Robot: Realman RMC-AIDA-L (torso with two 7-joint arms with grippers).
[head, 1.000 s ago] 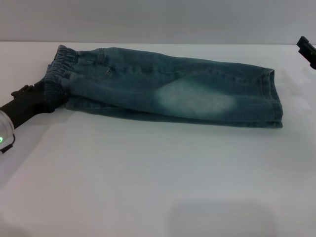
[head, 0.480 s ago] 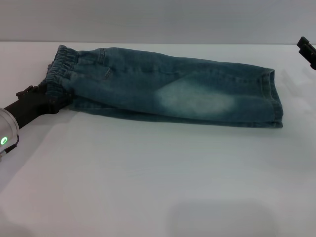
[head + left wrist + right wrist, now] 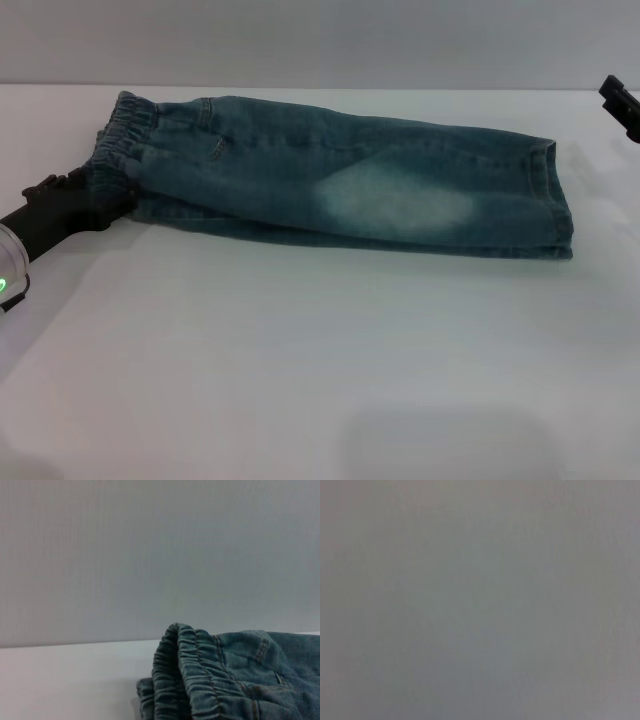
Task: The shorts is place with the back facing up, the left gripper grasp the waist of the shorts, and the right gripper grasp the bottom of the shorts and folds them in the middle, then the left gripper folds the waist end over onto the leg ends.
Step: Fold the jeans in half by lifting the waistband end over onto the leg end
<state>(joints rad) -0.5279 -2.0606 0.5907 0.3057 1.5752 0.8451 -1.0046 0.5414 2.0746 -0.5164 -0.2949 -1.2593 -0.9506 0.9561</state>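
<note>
Table [image 3: 300,350]: white, smooth, evenly lit.
Wall [image 3: 320,40]: plain grey, directly behind the table's far edge.

The shorts [image 3: 340,180] are blue-green denim with a pale faded patch. The table [image 3: 300,360] is white. The left gripper [image 3: 105,205] is black.

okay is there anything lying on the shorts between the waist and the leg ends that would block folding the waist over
Nothing visible does. The shorts lie flat on the white table, bare denim from the waist to the leg ends. The left gripper is at the waist; the right gripper is off beyond the hems.
</note>
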